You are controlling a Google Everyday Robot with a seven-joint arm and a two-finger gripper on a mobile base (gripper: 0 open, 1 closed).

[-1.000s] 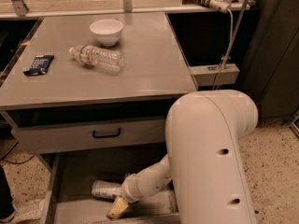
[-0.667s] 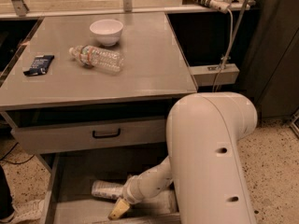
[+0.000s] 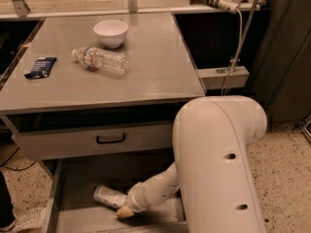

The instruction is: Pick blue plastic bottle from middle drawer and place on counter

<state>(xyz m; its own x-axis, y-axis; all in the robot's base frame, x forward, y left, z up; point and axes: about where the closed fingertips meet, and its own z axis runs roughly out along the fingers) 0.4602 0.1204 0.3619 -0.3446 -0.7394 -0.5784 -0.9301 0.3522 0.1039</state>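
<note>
From my seat I see the arm (image 3: 218, 159) filling the near right of the view, its thick white shell bending down and left into the open drawer (image 3: 80, 178) at the bottom of the cabinet. The claw (image 3: 124, 211) sits low inside that drawer, its pale yellowish tip close to the near edge, and I cannot tell whether it is clenched or released. The small bottle (image 3: 109, 196) lies on its side on the drawer floor, just left of the claw and touching or nearly touching the wrist end; I cannot say whether it is gripped. Above the open drawer is a shut drawer front (image 3: 63, 143) with a black handle (image 3: 111, 139). The grey surface (image 3: 155, 67) on top of the cabinet carries a white bowl (image 3: 111, 32) towards the far side, a clear water bottle (image 3: 101, 61) lying on its side just in front of the bowl, and a dark packet (image 3: 41, 67) near the left edge, well apart from both. At the far right a white cable (image 3: 237, 47) hangs down beside the cabinet. A shoe (image 3: 26, 219) shows on the speckled floor at the near left.
</note>
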